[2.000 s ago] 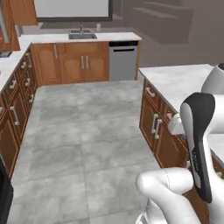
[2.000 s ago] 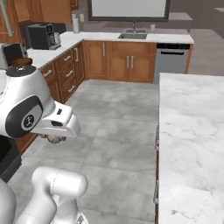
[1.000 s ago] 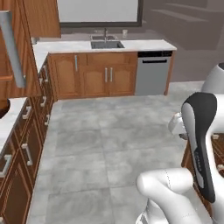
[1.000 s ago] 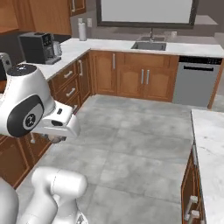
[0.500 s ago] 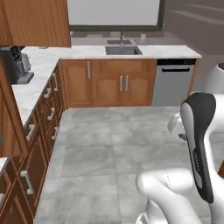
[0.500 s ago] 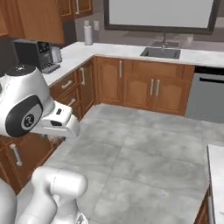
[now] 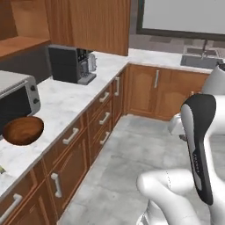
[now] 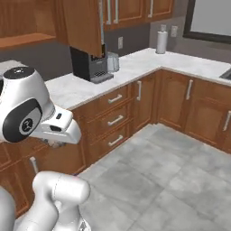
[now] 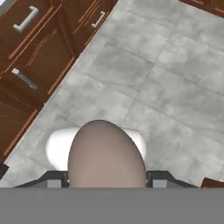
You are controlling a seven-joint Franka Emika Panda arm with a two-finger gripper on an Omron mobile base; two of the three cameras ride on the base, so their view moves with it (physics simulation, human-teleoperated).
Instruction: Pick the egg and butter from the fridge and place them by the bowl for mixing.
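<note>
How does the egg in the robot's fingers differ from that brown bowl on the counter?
The egg is pale brownish-grey; the bowl is dark reddish-brown. The egg is a closed oval; the bowl is open and hollow. The egg sits in the gripper above the floor; the bowl rests on the counter. Both are rounded.

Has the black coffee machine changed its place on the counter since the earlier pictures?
No. The coffee machine still stands on the counter below the wall cupboard. The whole view shifted, so the camera moved, not the machine.
</note>
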